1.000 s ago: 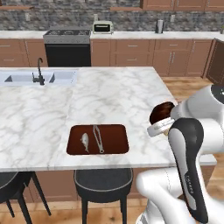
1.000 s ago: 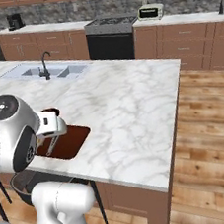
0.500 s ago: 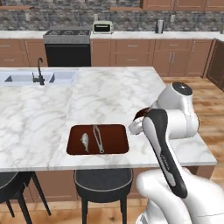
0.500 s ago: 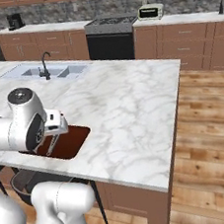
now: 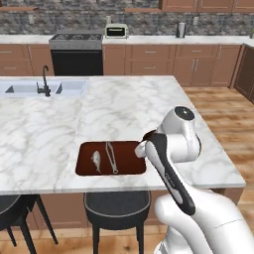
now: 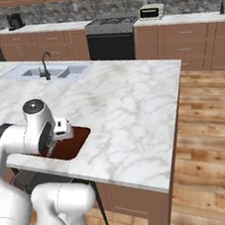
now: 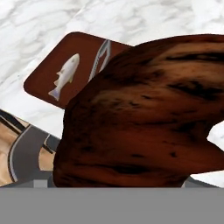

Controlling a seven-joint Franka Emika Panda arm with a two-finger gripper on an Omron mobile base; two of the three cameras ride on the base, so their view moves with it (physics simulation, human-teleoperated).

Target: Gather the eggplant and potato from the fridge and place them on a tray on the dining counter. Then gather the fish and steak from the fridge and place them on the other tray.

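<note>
Gripper point(image 5: 147, 140) hangs over the 3 o'clock end of the tray point(image 5: 87, 167), jaws wide and clamped on the steak point(image 7: 144, 113), a dark brown slab in the hand view. Tray lies near the island's point(image 5: 124, 106) stool-side edge, well apart from the sink point(image 5: 42, 89) toward 10 o'clock. On the tray: fish point(image 5: 96, 159), with a slim silver utensil point(image 5: 111, 156) just beside it at 3 o'clock.

Bright, even rendered light; soft shadows; the close hand view perhaps slightly blurred.

Both base views overlook the dining counter point(image 5: 129, 106); hand view close above
</note>
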